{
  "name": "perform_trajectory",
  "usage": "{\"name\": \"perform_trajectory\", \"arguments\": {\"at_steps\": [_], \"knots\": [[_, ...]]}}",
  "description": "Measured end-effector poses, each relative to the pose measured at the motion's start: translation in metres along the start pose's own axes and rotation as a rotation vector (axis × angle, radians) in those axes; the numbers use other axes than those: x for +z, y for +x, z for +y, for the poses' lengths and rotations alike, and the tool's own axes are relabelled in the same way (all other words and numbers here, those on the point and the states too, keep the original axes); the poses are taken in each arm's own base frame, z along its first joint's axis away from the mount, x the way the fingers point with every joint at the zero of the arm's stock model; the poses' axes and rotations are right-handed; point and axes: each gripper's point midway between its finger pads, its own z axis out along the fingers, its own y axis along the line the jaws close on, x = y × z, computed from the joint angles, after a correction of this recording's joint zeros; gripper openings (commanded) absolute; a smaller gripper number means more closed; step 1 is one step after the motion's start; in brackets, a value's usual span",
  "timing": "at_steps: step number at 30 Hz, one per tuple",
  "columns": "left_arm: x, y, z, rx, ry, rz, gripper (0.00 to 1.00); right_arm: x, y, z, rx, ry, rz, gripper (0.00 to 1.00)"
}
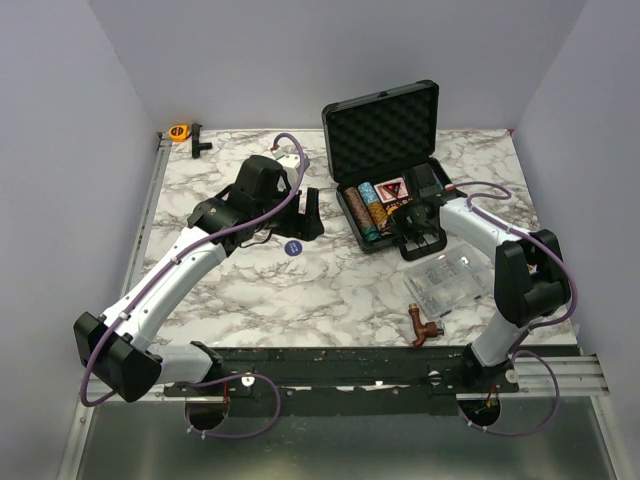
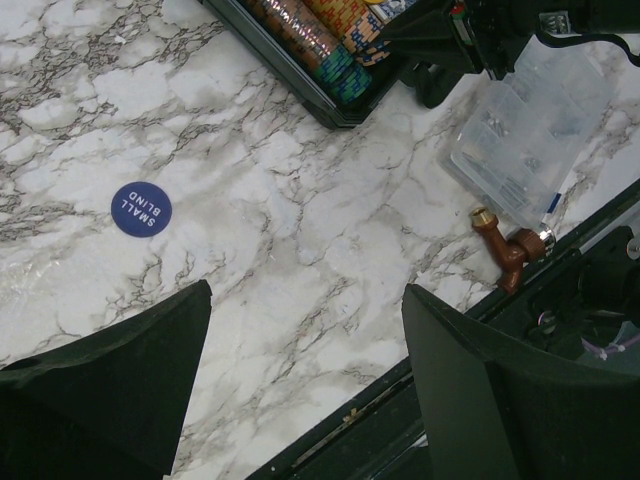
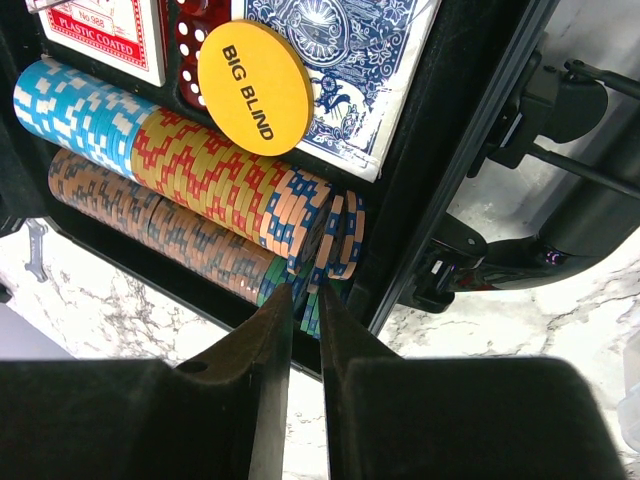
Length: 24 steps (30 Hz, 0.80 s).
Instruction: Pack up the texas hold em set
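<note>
Right wrist view: right gripper [image 3: 305, 300] enters from 6 o'clock, jaws drawn to a narrow slit over the near end of the chip rows [image 3: 215, 180]. Whether a chip edge is pinched there cannot be told, as the tips cover it. Big Blind disc [image 3: 255, 87] rests on the blue deck [image 3: 350, 60] at 12 o'clock.

Judgement: part the jaws fully, then lift straight up, lest the leaning end chips topple.

Left gripper [image 2: 305, 290] stands wide and empty over marble. Small Blind disc [image 2: 141, 209] lies at 9 o'clock in its wrist view, outside the case and likely the next pick.

Briefcase [image 1: 380, 125] sits open at 1 o'clock of the table. Red deck [image 3: 105, 30] is cut off by the frame edge; latches not made out.
</note>
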Motion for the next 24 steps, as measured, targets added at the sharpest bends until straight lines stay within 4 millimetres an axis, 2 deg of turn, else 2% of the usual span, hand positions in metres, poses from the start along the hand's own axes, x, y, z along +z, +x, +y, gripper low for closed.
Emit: {"name": "perform_trajectory", "arguments": {"at_steps": [6,16,20,24], "knots": [[0.001,0.001,0.000,0.000,0.000,0.002,0.77,0.000,0.000,0.000,-0.003,-0.001,0.001,0.25],[0.002,0.000,0.000,0.000,0.006,-0.004,0.77,-0.001,0.002,-0.003,-0.133,-0.012,0.011,0.43],[0.003,0.001,-0.001,-0.001,0.014,0.002,0.77,-0.009,-0.002,-0.001,-0.240,-0.036,-0.001,0.44],[0.004,0.002,0.000,-0.005,0.016,0.008,0.77,-0.021,-0.013,0.012,-0.364,-0.073,-0.044,0.43]]}}
